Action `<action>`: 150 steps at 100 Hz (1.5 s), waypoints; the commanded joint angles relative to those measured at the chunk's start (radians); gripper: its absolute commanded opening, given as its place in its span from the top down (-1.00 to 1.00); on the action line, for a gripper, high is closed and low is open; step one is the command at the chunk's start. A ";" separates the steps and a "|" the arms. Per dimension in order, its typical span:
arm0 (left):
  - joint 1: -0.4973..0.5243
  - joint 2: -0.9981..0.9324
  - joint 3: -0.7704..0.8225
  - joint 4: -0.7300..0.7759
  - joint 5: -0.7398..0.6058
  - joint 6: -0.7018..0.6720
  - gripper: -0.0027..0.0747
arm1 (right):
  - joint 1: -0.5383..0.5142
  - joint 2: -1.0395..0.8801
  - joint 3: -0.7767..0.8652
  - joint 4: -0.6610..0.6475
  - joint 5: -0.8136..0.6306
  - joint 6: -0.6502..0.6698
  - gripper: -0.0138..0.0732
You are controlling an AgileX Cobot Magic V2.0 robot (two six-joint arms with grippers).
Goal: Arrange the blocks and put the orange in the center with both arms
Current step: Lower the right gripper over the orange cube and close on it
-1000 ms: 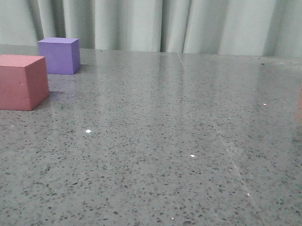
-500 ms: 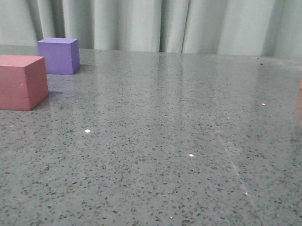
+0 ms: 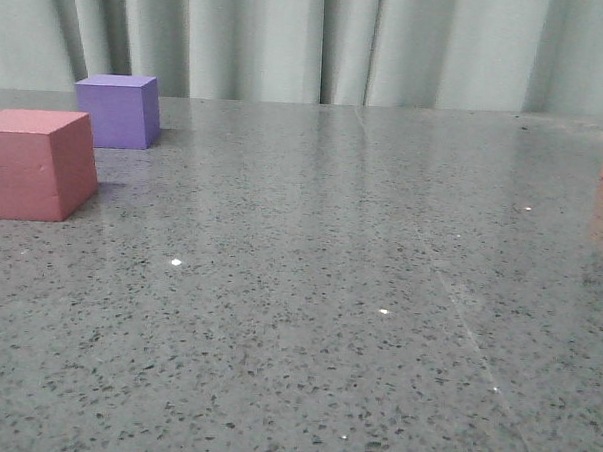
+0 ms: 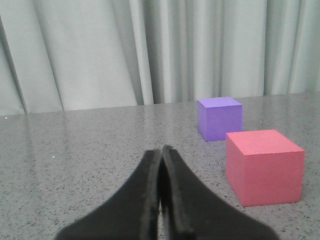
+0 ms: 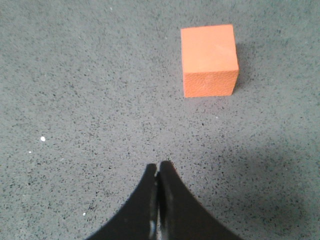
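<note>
Fingers of the left gripper (image 4: 161,155) pressed together, nothing between them, hovering over speckled grey tabletop (image 3: 329,287); right gripper (image 5: 159,167) likewise clenched and empty. In the left wrist view, the pink-red cube (image 4: 264,166) sits at lower right of the frame with the purple cube (image 4: 220,118) just beyond it, a narrow gap between the two, both well apart from the fingertips. In the right wrist view, the orange cube (image 5: 208,60) stands alone at upper right, clear surface on every side. In the front view, pink-red and purple cubes occupy the left edge, the orange cube is cut off by the right edge, and a broad bare span lies between; pale curtain (image 3: 320,42) closes the far side. Compared with the preceding frames, all three cubes hold the same positions.
</note>
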 commanded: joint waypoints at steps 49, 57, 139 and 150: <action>0.001 -0.034 0.055 -0.001 -0.075 -0.008 0.98 | -0.007 0.010 -0.035 0.000 -0.233 -0.016 -0.82; 0.001 -0.034 0.055 -0.001 -0.075 -0.008 0.98 | -0.007 0.013 -0.037 -0.015 -0.234 -0.017 -0.82; 0.001 -0.034 0.055 -0.001 -0.075 -0.008 0.98 | -0.128 0.581 -0.403 -0.022 -0.110 -0.142 -0.82; 0.001 -0.034 0.055 -0.001 -0.075 -0.008 0.98 | -0.130 0.619 -0.403 -0.022 -0.123 -0.142 -0.82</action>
